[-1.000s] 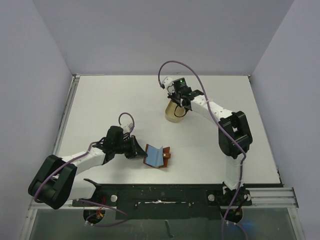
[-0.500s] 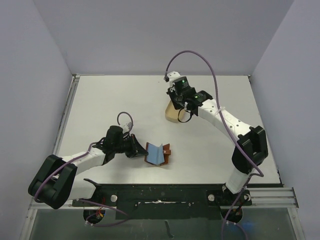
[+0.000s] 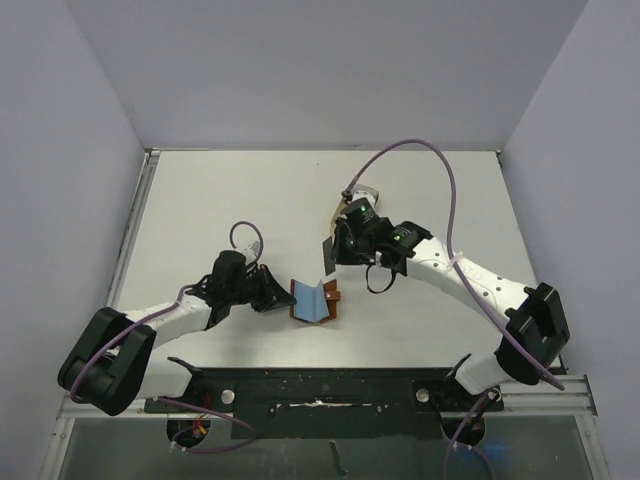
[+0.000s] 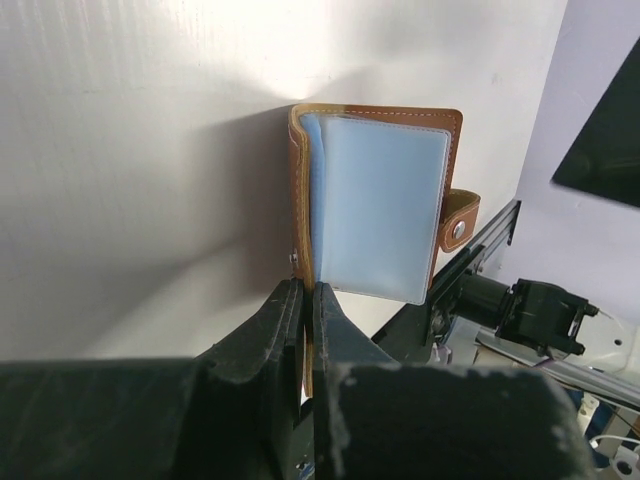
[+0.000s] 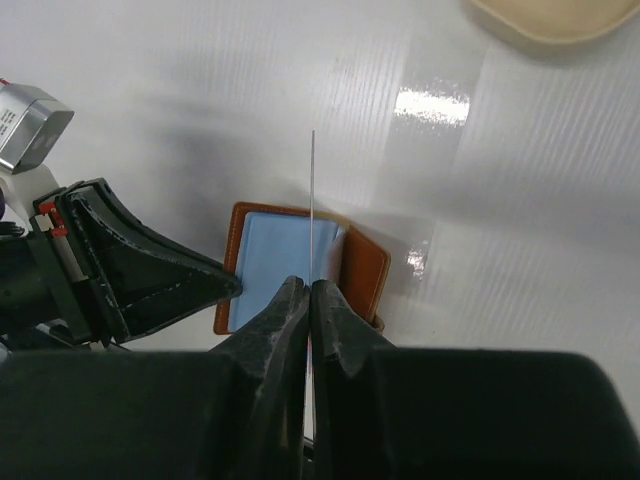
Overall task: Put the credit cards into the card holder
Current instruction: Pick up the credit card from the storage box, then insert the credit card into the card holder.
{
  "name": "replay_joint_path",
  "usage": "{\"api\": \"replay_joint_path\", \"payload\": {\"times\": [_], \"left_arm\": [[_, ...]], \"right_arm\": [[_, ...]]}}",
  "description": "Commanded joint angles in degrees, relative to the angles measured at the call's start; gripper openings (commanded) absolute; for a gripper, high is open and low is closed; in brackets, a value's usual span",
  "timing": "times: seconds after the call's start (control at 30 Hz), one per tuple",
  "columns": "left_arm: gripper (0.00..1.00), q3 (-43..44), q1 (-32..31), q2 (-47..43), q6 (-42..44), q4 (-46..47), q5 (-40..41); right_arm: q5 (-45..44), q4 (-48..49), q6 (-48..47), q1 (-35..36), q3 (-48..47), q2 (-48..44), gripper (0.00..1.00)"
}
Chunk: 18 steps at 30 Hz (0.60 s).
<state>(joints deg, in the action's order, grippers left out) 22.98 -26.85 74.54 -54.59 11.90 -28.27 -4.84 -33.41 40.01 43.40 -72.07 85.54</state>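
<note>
Card holder [image 3: 317, 301] of reddish-brown, leather-like material lies opened like a little book on the white, faintly ribbed tabletop [image 3: 200, 200], near its front edge. Its rectangular cover has rounded corners and pale stitching along the rim. Inside are glossy, pale blue plastic sleeves [image 4: 375, 210], and a short snap tab [image 4: 458, 222] with a metal stud juts from one side. The left hand [image 4: 308, 290] is pressed together on the edge of one cover flap, pinching the leather between its black fingers. The right hand [image 5: 309, 288] is squeezed tight on a credit card [image 3: 327, 258], thin, flat and rigid, seen edge-on as a fine line from its wrist. The card points at the open card holder, its far edge still clear of the sleeves. A tan tray [image 5: 540, 22] with a smooth rounded rim sits farther back.
</note>
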Motion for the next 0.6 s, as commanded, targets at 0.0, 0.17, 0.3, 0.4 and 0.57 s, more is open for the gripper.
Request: {"api": "replay_joint_path", "payload": {"times": [0.0, 0.17, 0.3, 0.4, 0.57], "left_arm": [[0.0, -0.3, -0.12, 0.32, -1.09, 5.21, 1.2], [0.0, -0.31, -0.31, 0.93, -0.66, 4.86, 1.2], [0.0, -0.66, -0.46, 1.19, -0.52, 4.84, 2.32], [0.0, -0.68, -0.56, 1.2, -0.52, 4.8, 2.6], [0.0, -0.92, -0.81, 1.3, -0.52, 4.86, 2.98]], "right_arm": [[1.37, 5.57, 14.47, 0.49, 4.44, -4.46, 0.04], [1.98, 5.2, 21.7, 1.11, 7.27, -4.43, 0.04], [2.73, 7.33, 23.98, 3.53, 8.11, -3.5, 0.03], [1.58, 7.7, 24.26, 6.05, 6.9, -1.95, 0.03], [-0.58, 6.9, 23.67, 8.84, 5.45, 1.46, 0.03]]}}
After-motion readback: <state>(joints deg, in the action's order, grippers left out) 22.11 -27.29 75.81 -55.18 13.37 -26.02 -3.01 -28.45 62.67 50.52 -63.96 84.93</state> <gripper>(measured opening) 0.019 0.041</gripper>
